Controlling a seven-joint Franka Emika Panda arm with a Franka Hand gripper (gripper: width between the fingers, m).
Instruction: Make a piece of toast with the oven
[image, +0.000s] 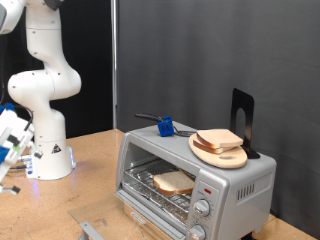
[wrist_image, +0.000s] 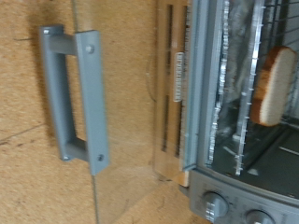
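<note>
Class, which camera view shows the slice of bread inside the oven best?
The exterior view: the piece of toast lies flat on the rack in the oven, seen whole. The wrist view shows it blurred.

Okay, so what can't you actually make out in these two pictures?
- Hand: only partly visible in the exterior view; the exterior view's left edge cuts the white arm off.
- Open glass door's grey handle: cut by the exterior view's bottom edge.
- Silver toaster oven knob markings: too small and blurred in both views.
- Pale slice of bread on the wire rack: blurred in the wrist view.
</note>
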